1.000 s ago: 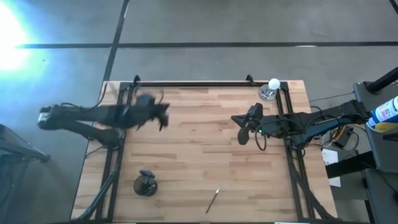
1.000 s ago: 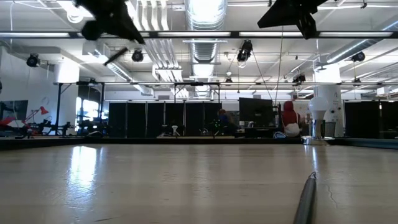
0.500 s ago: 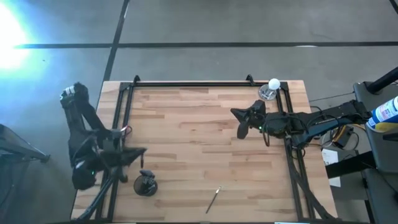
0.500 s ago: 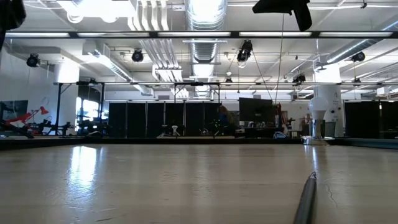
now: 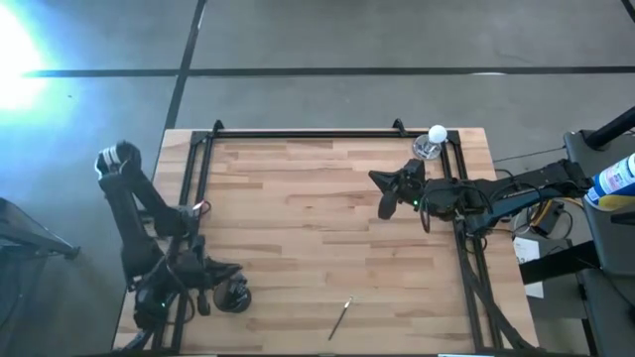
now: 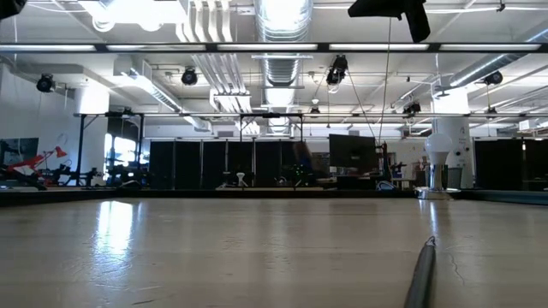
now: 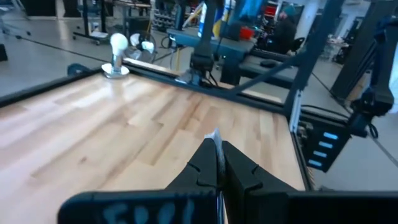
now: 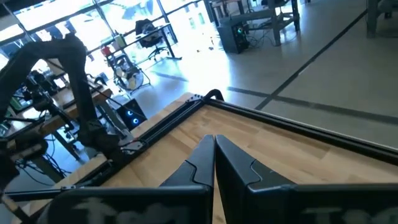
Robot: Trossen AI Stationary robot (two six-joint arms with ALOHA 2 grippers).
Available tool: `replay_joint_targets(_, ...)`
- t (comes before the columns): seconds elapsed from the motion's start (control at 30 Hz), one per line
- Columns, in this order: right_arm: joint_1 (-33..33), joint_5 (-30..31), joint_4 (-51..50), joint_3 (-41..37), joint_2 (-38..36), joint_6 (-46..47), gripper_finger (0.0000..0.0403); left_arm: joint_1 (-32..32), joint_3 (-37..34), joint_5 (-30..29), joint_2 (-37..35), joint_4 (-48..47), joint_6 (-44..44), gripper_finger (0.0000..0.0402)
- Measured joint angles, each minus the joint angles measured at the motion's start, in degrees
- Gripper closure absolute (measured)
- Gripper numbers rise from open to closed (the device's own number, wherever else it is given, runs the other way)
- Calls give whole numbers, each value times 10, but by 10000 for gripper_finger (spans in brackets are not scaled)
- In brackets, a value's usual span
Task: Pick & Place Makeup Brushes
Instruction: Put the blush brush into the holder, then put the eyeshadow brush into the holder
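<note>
A single makeup brush point(image 5: 340, 318) lies flat on the wooden table point(image 5: 317, 213), close to the near edge and well right of the dark round cup point(image 5: 236, 296), its dark end showing large at the bottom of the low view point(image 6: 419, 275). No other brush can be seen on the boards. The left gripper point(image 5: 230, 270) hangs just beside the cup on its left and far side, fingers pressed together around what looks like a thin silvery sliver, though whether that is a brush tip cannot be told point(image 7: 217, 163). The right gripper point(image 5: 383, 194) waits well beyond the cup toward the far right of the table, near the white ball on its clear stand point(image 5: 434, 140), fingers likewise closed and empty point(image 8: 213, 163). The likely hazard: with the left arm folded so tightly over the cup, a careless swing could knock it over, and closed fingers reaching for so thin a brush would roll it toward the table's near edge rather than lift it.
</note>
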Motion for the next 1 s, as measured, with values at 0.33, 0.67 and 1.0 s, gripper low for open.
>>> replay_joint_targets(0.33,0,0,-1,0,0,4,394,-17,-24,13,97,92,-24,401)
replay_joint_targets(0.67,0,-1,-2,0,0,1,394,-31,-24,53,150,90,-73,386)
replay_joint_targets(1.0,0,-4,-4,0,0,-2,394,-35,-11,124,69,41,-81,298)
